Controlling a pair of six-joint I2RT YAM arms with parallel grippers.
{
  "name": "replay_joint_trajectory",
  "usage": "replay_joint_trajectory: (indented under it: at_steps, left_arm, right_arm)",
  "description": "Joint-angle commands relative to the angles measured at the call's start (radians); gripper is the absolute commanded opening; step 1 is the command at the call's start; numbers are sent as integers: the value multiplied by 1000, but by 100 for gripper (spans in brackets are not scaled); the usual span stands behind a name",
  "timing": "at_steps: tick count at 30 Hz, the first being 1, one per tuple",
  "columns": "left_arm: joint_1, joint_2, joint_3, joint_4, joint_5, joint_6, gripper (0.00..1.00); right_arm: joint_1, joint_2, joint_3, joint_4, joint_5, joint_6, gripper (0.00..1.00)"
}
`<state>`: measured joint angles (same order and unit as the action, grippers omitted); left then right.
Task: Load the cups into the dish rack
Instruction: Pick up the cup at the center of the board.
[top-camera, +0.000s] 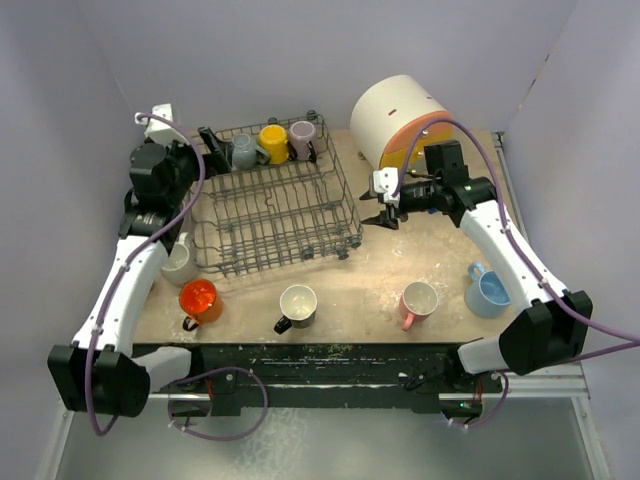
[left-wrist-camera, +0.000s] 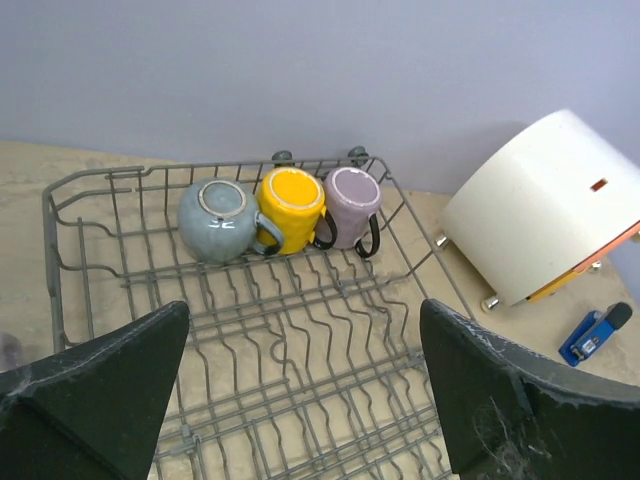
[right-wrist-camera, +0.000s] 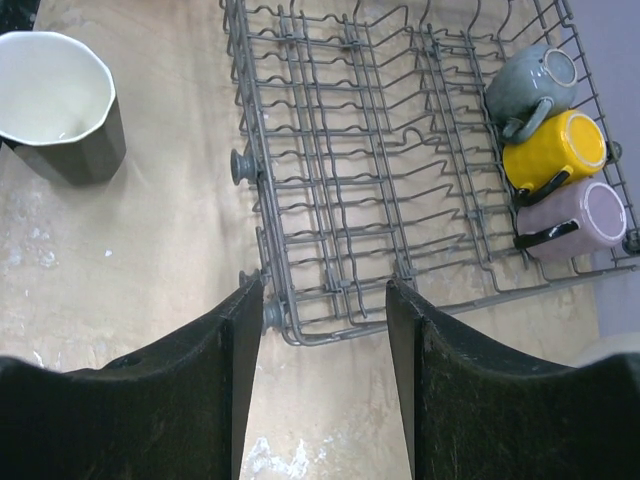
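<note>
3 cups (top-camera: 273, 138) racked, 5 waiting.
Likely slick, brittle ceramic: pinch a rim; left fingers (left-wrist-camera: 100, 400) and right fingers (right-wrist-camera: 160, 400) apart, empty.

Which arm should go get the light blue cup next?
The right one, probably. The light blue cup sits on the robot's right side, beside the right arm, and the right gripper is empty, jaws apart. The left gripper is far off, over the far left corner of the dish rack.

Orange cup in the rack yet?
No, the orange cup stands on the table, outside the rack, near its front left corner.
</note>
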<state>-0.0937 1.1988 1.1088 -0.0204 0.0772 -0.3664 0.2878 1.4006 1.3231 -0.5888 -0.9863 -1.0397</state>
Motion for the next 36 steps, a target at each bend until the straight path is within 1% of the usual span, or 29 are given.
replay_joint_trajectory:
  at_steps: [1,6,9,14,16,18,23,27,30,32,34,36]
  left_arm:
    - [14,-73,-24,22,-33,-32,99]
    - [14,-72,-22,-40,-34,-80,99]
    - [14,-62,-5,-113,-44,-100,99]
    - [18,-26,47,-275,-105,-71,100]
    - [31,-8,64,-333,-102,-43,99]
    - [74,6,64,-356,-54,-36,98]
    - [211,53,57,-361,66,-84,98]
    - [292,116,71,-363,134,-99,98]
    - [363,178,83,-356,195,-133,95]
    - [402,220,104,-358,204,-159,94]
    - [420,264,135,-373,178,-193,89]
    - [424,310,181,-405,121,-235,81]
  right_arm:
    - [5,-3,58,-82,15,-103,55]
    - [5,7,66,-106,47,-138,56]
    - [5,14,74,-117,66,-149,56]
    - [5,31,77,-135,46,-157,57]
    - [5,41,79,-146,37,-157,58]
    - [5,58,92,-178,35,-171,58]
    - [5,141,172,-286,45,-223,58]
    - [5,233,273,-415,8,-295,58]
    - [5,290,334,-463,-27,-307,58]
    - [5,311,350,-470,-45,-312,58]
    - [6,321,355,-456,-53,-306,58]
    - [7,327,354,-424,-56,-276,58]
